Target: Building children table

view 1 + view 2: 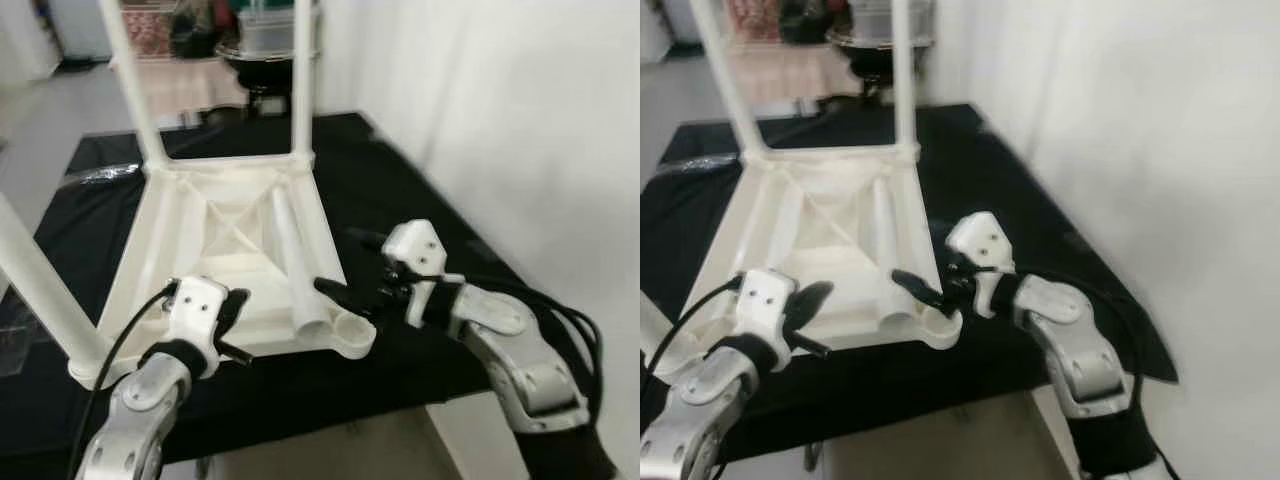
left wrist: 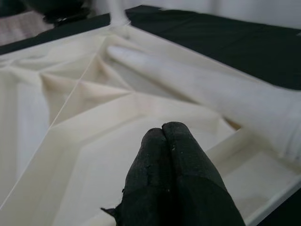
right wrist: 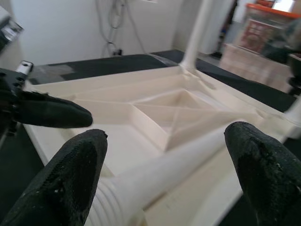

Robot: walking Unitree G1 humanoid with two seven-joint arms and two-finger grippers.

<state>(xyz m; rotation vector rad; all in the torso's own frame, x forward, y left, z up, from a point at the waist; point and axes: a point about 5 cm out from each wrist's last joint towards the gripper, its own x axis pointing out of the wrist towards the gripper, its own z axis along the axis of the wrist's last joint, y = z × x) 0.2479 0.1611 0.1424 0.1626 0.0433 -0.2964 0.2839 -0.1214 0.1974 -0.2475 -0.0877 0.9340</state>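
Left eye view: tabletop (image 1: pixel 235 215) is seen inverted on black cloth (image 1: pixel 400 190). Loose leg (image 1: pixel 292 260) is near parted right gripper (image 1: pixel 350 270) at 4 o'clock corner; left gripper (image 1: pixel 232 325), fingers pressed together, at 7 o'clock edge.

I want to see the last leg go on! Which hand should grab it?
Probably the right hand: its open fingers are near the threaded end of the loose leg lying in the upturned table top. The left hand is shut, over the near edge of the top.
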